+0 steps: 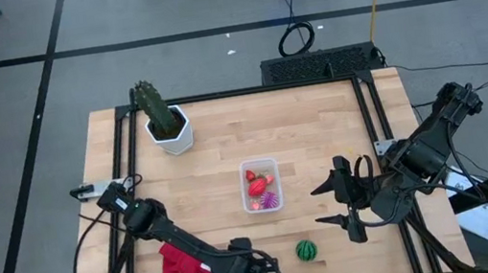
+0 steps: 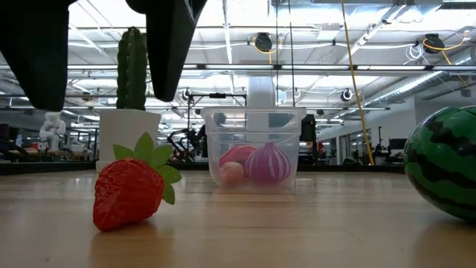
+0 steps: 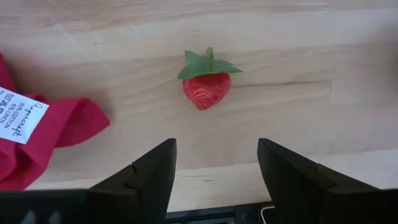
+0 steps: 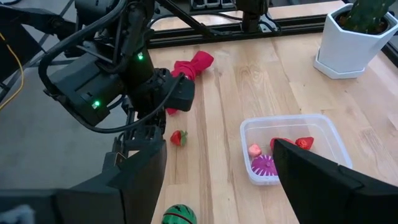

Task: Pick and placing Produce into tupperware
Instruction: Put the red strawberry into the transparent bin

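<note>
Left tool (image 3: 214, 171), jaws apart, hovered over strawberry (image 3: 207, 82) lying loose on tabletop (image 1: 321, 135) beside red cloth (image 3: 43, 134). Likely light, rigid, slippery toy; grip across red body, not leaves. Tupperware (image 1: 261, 184) part-filled mid-tabletop. Right tool (image 1: 343, 202) waited, spread.

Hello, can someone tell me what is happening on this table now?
Toy produce is going into the clear tupperware, which already holds red pieces and a purple striped ball. The left gripper hovers open over a strawberry beside the red cloth. The right gripper waits open near the watermelon ball, which lies on the table.
</note>
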